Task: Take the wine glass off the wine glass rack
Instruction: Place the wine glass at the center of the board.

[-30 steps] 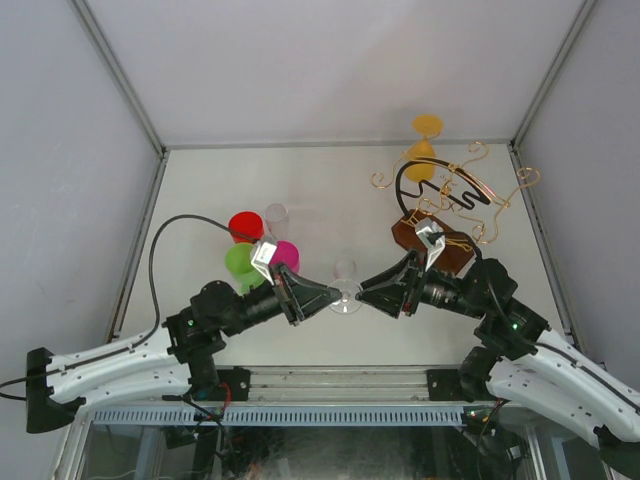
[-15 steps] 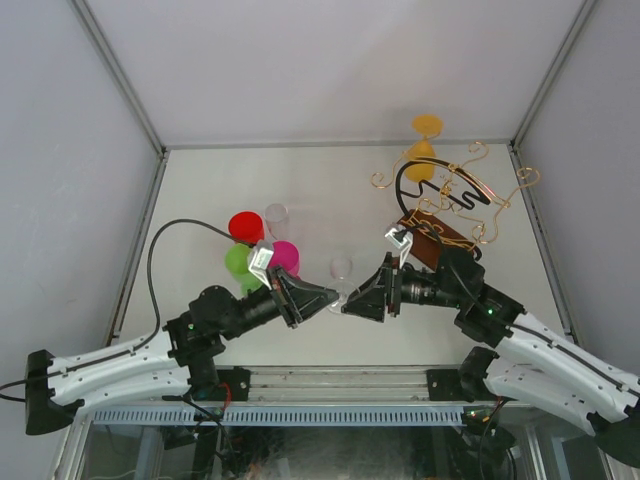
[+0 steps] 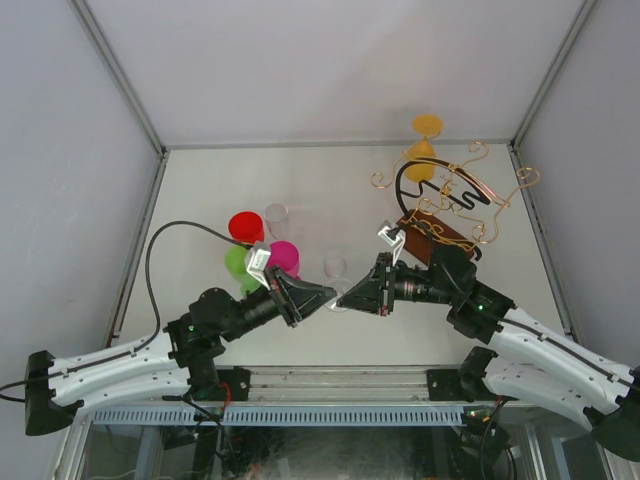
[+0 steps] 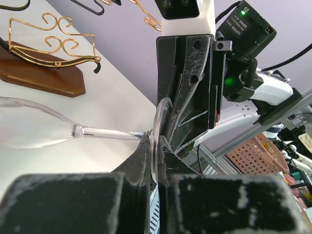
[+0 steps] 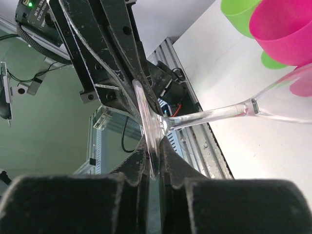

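Observation:
A clear wine glass point(image 3: 336, 270) is held between both arms, off the rack, near the table's front middle. My left gripper point(image 3: 329, 293) is shut on the rim of its round foot point(image 4: 158, 127), and the stem point(image 4: 107, 131) runs out toward the back. My right gripper point(image 3: 346, 296) is shut on the same foot from the opposite side point(image 5: 150, 134). The bowl point(image 5: 292, 97) points down and toward the back. The wine glass rack point(image 3: 440, 190), with its brown base point(image 4: 44, 77), black arch and gold wire arms, stands at the back right with an orange glass point(image 3: 426, 142) on it.
Red point(image 3: 245, 225), green point(image 3: 238, 260) and pink point(image 3: 284, 256) cups and a clear cup point(image 3: 276, 215) cluster left of centre, close to the glass bowl. White walls and a metal frame enclose the table. My right arm lies over the rack's base.
The right arm has stretched leftward and the glass has shifted a little left and back with both grippers on its foot. The left arm has barely moved.

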Tool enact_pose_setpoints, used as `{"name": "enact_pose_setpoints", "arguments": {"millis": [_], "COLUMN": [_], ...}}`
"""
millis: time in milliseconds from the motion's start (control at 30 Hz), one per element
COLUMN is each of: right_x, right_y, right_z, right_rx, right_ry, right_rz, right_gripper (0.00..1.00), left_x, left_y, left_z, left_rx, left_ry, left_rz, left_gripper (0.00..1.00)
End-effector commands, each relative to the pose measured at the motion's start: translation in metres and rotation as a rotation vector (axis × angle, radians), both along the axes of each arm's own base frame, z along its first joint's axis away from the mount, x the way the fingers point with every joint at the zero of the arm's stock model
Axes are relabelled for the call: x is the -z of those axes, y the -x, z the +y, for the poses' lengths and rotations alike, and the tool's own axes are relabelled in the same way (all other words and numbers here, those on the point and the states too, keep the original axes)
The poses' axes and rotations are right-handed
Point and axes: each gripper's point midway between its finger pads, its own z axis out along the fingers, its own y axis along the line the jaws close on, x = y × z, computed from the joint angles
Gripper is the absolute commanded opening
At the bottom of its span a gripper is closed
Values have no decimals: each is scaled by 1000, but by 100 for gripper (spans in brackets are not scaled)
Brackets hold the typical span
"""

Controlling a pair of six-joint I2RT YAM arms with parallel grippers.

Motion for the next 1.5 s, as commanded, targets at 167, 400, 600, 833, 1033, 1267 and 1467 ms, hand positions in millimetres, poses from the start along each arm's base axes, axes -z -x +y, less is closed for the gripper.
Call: {"name": "enact_pose_setpoints", "arguments": {"millis": [167,400,600,833,1033,1267,1467], "right_x": [-16,16,51,90,101,96,91], "right_y": [10,13,38,43,36,45,44], "right_z": [-5,-18,-21,-22,-24,-27,-32], "right_rx": [-30,-26,-191,-289,-283,-300,-260], "right_ry": [-78,2,25,120,168,125,98], "right_rz": [-306,-605,-978,-1278,-1356,-1403,-1439], "right_gripper": [0,0,0,0,0,0,0], "left_x": [-18,-12,-10,-20,-33,-46,-70], "left_y": [1,-3,-16,-20,-24,-36,-40], "left_z": [9,32,65,75,68,69,67], "left_rx": [-15,-83,-225,-267,-215,-99,-32], "left_ry": [43,-42,-85,-142,-172,-121,-70], "left_rz": [-46,-4,38,43,62,37,52], "left_gripper": [56,87,100,100,100,100,100]}}
